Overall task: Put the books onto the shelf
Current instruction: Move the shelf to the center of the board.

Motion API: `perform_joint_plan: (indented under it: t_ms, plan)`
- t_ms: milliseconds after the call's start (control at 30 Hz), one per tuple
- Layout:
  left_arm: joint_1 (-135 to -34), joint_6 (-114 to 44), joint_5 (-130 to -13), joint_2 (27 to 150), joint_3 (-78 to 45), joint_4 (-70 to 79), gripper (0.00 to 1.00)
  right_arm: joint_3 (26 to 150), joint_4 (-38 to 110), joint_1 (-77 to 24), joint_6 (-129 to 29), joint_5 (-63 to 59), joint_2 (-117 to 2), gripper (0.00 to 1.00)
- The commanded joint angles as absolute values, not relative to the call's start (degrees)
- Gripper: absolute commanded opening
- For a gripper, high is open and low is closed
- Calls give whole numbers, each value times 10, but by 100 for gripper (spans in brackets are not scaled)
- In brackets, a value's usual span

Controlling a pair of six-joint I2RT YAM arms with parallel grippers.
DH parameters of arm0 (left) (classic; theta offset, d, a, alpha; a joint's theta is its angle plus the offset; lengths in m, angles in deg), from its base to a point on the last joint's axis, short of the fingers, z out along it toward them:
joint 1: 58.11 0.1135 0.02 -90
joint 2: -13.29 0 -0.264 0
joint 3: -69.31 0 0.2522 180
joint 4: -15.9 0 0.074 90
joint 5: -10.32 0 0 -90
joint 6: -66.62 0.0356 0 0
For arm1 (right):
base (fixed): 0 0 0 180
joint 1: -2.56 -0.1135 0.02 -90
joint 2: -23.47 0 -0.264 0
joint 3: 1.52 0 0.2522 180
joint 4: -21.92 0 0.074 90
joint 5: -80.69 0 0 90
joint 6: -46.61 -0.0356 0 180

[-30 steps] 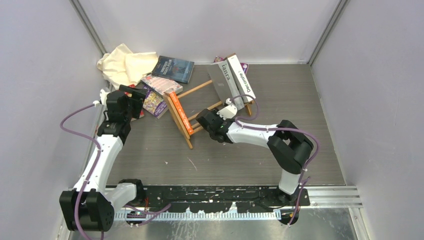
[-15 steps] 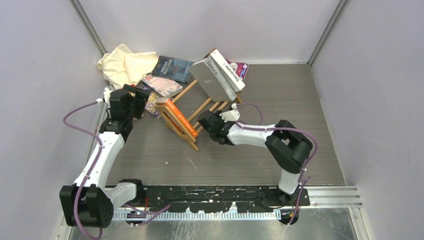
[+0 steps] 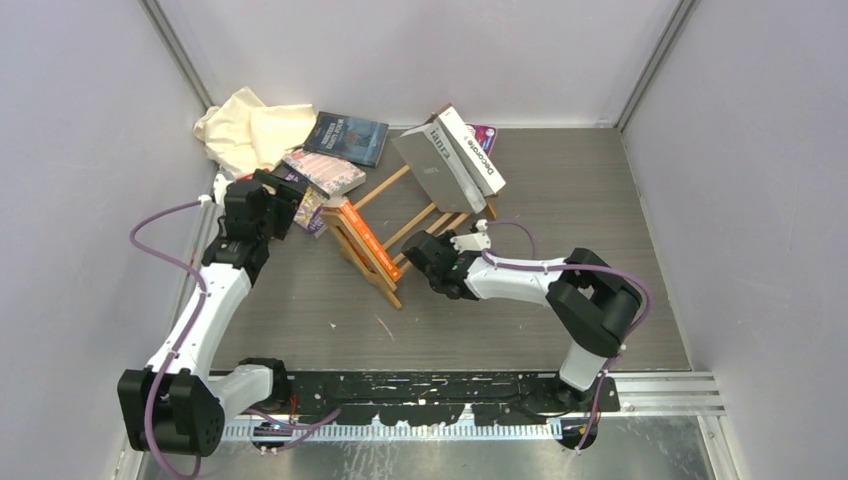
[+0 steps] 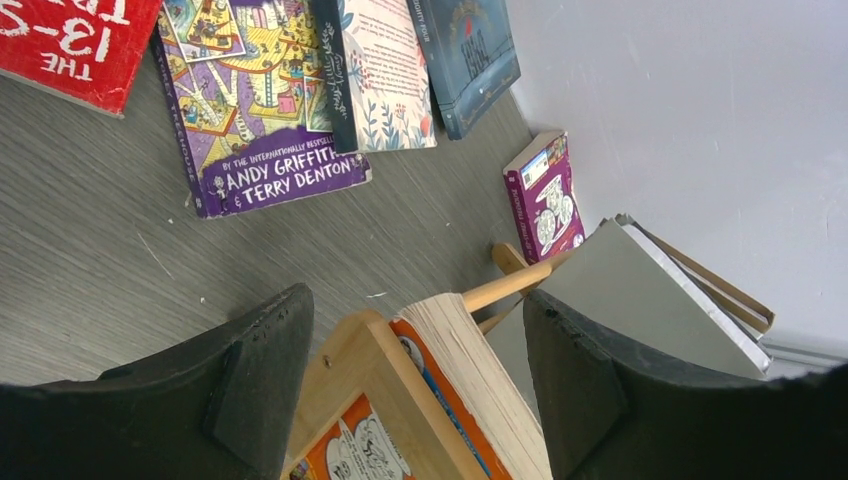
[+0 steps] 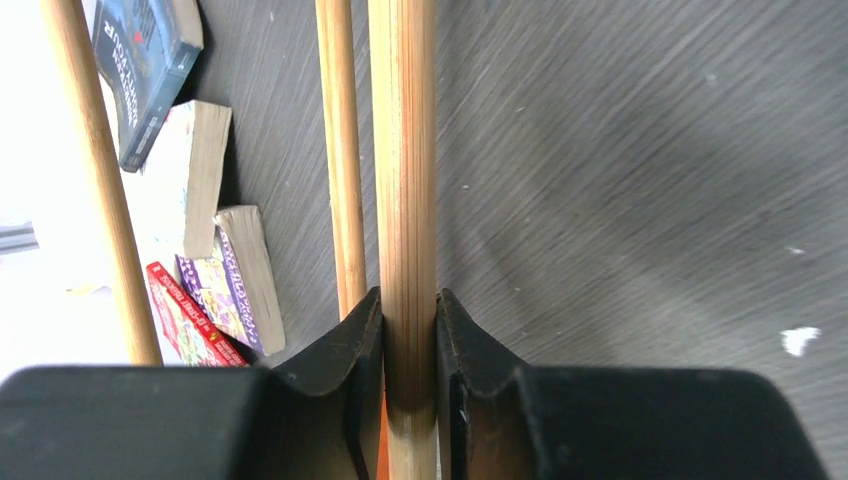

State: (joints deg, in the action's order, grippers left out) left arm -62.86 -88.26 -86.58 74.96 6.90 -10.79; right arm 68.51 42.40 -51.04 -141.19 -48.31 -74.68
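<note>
Shelf [image 3: 415,225] sits skewed on the bench [image 3: 560,200], swung slightly since a second ago, with the orange book [image 3: 372,238] at its left end and the grey books [image 3: 440,170] tipped over its far right end. Your right jaws have just clenched on a rail [image 5: 403,200], while the left jaws hang released above the left end. With that hold you can likely square it before loading the loose books [image 3: 325,170] far left.

Shelf [image 5: 403,150]: light-brown wood, smooth rods, fine straight grain.
Books [image 4: 262,110]: paper, printed covers slightly glossy, page edges matt.
Table [image 3: 520,320]: dark grey, matt, streaked.
Cloth [image 3: 250,125]: cream fabric, soft, creased.
Left gripper [image 4: 412,305]: fingers [image 4: 260,370] black matt plastic, faintly grainy.
</note>
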Motion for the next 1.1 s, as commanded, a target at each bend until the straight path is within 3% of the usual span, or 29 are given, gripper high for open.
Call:
perform_joint_plan:
  t_ms: [0,600,1067]
  plan:
    - [-638,-867,-876,751,48,-99,76,662,458,-508,-1484,-550,-682,1]
    - [-668,-850,-880,755,63,-99,76,555,584,-502,-1622,-679,-544,1]
    - [-685,-827,-866,778,58,-79,76,524,674,-436,-1692,-725,-480,1]
